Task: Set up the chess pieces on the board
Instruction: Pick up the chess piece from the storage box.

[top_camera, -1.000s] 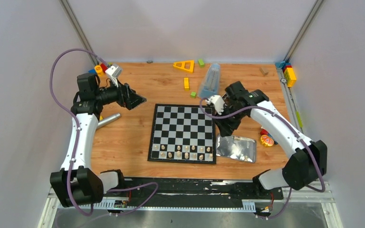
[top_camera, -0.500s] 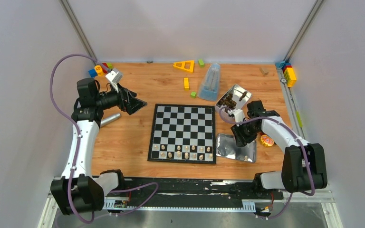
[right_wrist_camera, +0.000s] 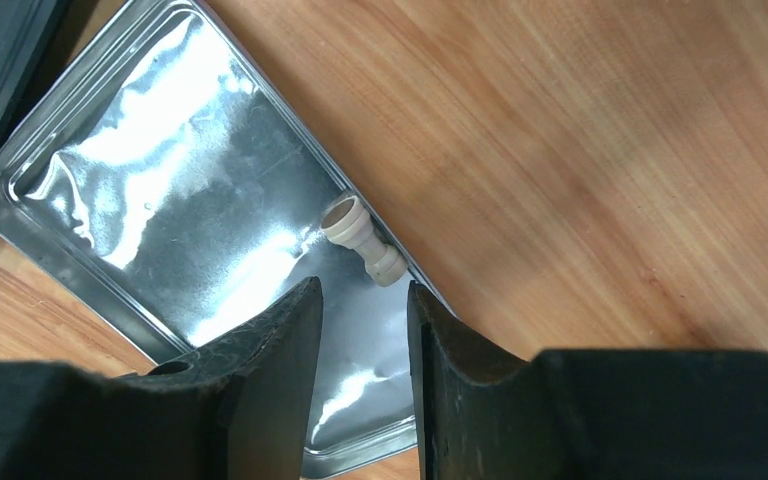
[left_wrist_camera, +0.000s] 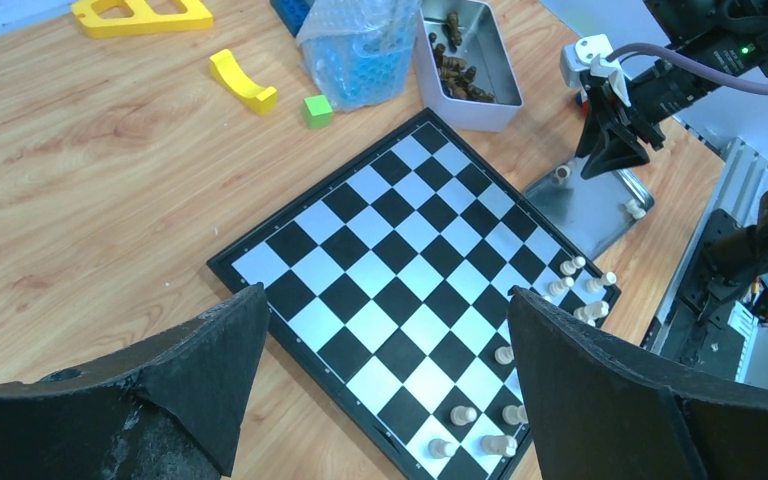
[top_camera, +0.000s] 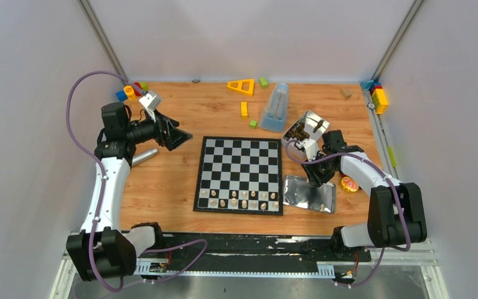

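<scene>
The board (top_camera: pixel 239 171) lies flat mid-table and also shows in the left wrist view (left_wrist_camera: pixel 400 260). Several cream chess pieces (top_camera: pixel 239 199) stand on its near rows. My right gripper (top_camera: pixel 318 179) hovers low over a flat metal lid (top_camera: pixel 299 193) right of the board. It is open a little and empty. A cream piece (right_wrist_camera: pixel 363 238) lies on its side at the lid's (right_wrist_camera: pixel 160 230) edge, just beyond my right gripper's tips (right_wrist_camera: pixel 362 290). My left gripper (left_wrist_camera: pixel 385 292) is wide open and empty, raised left of the board (top_camera: pixel 177 132).
An open tin of dark pieces (top_camera: pixel 305 128) sits behind the right gripper. A blue bubble-wrap bag (top_camera: pixel 275 107), yellow (top_camera: pixel 241 86) and green blocks lie at the back. A metal cylinder (top_camera: pixel 142 157) lies left. A red-orange toy (top_camera: pixel 349 184) is right of the lid.
My right arm swung from the board's far right corner, back and down over the metal lid, uncovering the tin of dark pieces. The left arm barely shifted.
</scene>
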Tool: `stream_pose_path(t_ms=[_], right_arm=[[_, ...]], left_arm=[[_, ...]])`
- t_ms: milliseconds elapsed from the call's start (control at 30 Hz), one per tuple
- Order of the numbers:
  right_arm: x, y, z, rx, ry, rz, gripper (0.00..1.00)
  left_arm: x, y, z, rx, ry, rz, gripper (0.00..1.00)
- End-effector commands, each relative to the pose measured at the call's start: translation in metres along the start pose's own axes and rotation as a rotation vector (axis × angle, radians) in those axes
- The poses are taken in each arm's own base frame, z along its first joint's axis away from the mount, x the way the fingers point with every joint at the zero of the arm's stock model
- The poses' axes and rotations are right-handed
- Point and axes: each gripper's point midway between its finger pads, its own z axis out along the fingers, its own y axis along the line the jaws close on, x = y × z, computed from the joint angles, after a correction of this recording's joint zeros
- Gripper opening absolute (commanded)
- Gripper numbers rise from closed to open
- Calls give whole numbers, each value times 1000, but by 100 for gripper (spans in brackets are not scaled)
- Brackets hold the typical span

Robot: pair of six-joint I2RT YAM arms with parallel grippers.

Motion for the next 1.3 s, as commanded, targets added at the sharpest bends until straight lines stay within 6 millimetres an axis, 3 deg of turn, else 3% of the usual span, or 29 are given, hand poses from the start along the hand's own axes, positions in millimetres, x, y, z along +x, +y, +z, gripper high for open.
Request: stream_pose_path(t_ms=[0, 1133, 1267], right_arm=[[-17, -9, 0, 27, -56, -49, 38], [-12, 6, 12, -50, -86, -85, 30], [-9, 4, 16, -54, -70, -93, 25]], left_arm=[[-5, 0, 0, 20, -17, 48, 96], [0, 3, 2, 37, 1, 39, 94], [1, 4, 2, 38, 3, 56, 94]])
